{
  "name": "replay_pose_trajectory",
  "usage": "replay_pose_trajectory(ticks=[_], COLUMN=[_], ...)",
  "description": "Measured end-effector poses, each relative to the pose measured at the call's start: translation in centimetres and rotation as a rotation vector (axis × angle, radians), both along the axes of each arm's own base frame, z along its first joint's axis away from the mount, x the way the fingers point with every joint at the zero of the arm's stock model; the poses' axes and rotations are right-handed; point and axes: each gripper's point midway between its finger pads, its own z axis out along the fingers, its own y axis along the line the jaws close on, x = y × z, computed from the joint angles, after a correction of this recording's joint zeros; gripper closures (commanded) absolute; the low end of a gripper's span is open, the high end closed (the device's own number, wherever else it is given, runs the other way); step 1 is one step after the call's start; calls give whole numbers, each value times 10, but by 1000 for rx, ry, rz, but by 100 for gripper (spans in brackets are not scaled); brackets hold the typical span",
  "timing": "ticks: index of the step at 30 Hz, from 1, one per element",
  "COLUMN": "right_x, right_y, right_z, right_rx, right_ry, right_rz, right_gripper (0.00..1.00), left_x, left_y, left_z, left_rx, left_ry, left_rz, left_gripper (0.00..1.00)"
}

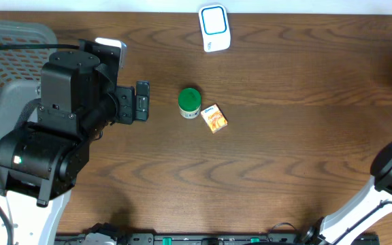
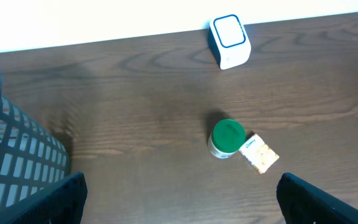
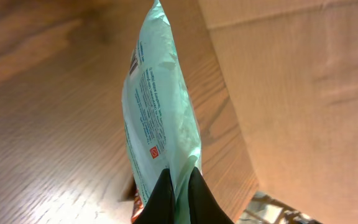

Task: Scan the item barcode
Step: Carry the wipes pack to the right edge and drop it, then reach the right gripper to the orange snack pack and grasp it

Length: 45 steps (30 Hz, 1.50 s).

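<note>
Right pincer (image 3: 180, 183) is clamped tight on the bottom edge of a pale green pouch (image 3: 160, 106), and there's the item: held up edge-on above the tabletop (image 1: 264, 170), small print and a red mark on its side, no barcode that I can make out from here. Just beside it rises a plain cardboard wall (image 3: 291, 81); whether that's a box, and what's inside, I can't tell. Over on the other side, the left pincer (image 1: 142, 101) hangs with its jaws spread wide, holding nothing, pointed at a small jar (image 1: 189, 102) with its green lid on, contents hidden. Touching the jar is a little orange carton (image 1: 214, 118), closed, lying flat. The white scanner (image 1: 214, 27) with its blue-framed window sits at the far edge, well apart from both arms. The grey mesh basket (image 1: 9, 41) stands at the left corner, mostly behind the left arm, so I can't see what's in it.
</note>
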Motion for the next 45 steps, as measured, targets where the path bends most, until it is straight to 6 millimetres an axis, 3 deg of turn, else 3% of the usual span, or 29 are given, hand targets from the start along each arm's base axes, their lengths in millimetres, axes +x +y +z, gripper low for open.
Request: replay_pose_trajectory(ticks=[5, 11, 13, 14, 17, 21, 24, 25, 30, 33, 35, 39, 45], right_x=[-17, -32, -38, -39, -37, -19, 15, 29, 89, 108, 103, 73, 55], right_y=[-14, -6, -3, -2, 2, 24, 63, 85, 233, 322, 367, 438, 514], right_z=[-15, -58, -66, -67, -66, -63, -52, -46, -10, 6, 6, -22, -39], right_rx=[48, 79, 88, 88, 86, 126, 222, 285, 723, 976, 1095, 1213, 1237], right_ry=[-27, 21, 35, 34, 21, 2, -82, -124, -359, -434, -409, -243, -150], right_rz=[-50, -61, -76, -83, -98, -47, 57, 109, 437, 603, 582, 309, 254], right_gripper=[99, 99, 81, 53, 1, 1, 1, 1, 1, 1, 1, 1, 1], left_x=[0, 0, 0, 0, 0, 0, 0, 0, 0, 0, 0, 0, 0], left_y=[0, 0, 0, 0, 0, 0, 0, 0, 0, 0, 0, 0, 0], left_z=[0, 0, 0, 0, 0, 0, 0, 0, 0, 0, 0, 0, 0], left_rx=[0, 0, 0, 0, 0, 0, 0, 0, 0, 0, 0, 0, 0], left_ry=[1, 0, 0, 0, 1, 0, 0, 0, 0, 0, 0, 0, 1], left_rz=[0, 0, 0, 0, 0, 0, 0, 0, 0, 0, 0, 0, 0], left_gripper=[2, 2, 2, 2, 2, 2, 2, 2, 2, 2, 2, 2, 2])
